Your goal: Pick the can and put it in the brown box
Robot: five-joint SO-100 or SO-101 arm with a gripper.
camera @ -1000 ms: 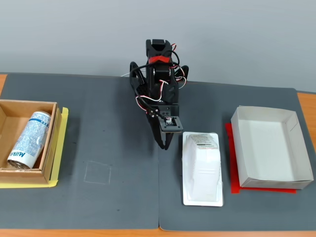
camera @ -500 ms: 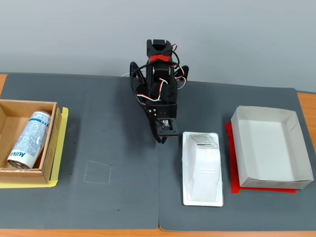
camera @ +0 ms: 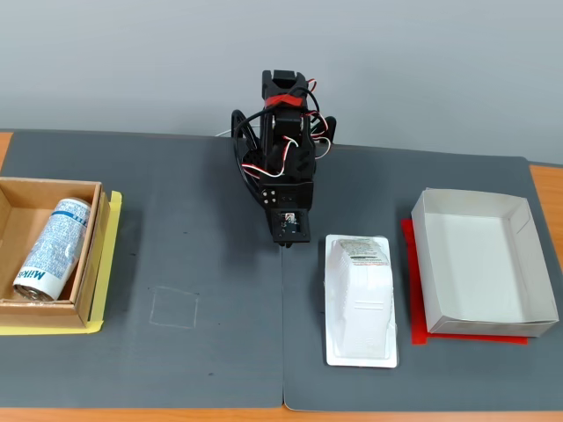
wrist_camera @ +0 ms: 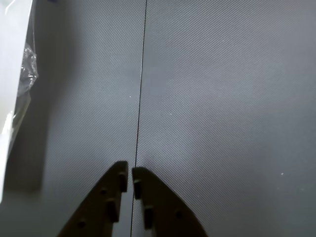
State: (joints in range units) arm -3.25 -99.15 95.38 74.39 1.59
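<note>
At nine o'clock of the fixed view sits the brown box, open-topped, resting on a yellow sheet that shows along its right and near edges. The can lies on its side inside that box, slanted, its top end toward one o'clock and its silver base toward seven o'clock, touching the box's near wall. It is well apart from me.

Moving right across the dark mat, there is a faint square outline drawn at about seven o'clock from my base. My arm stands at twelve o'clock of the table, folded down over itself with red and white wires looping around it, and my claw points down at the mat near the centre seam.

In the wrist view, my claw comes in from six o'clock. Its two dark fingers are nearly together, only a thin slit between the tips, and nothing is held between them. The mat's seam runs straight from twelve o'clock down to that slit. At nine o'clock of this view a white, plastic-wrapped edge shows.

Further right in the fixed view, the white tray-shaped package lies at five o'clock from my base, and the white rectangular box sits at three o'clock on a red sheet.
</note>
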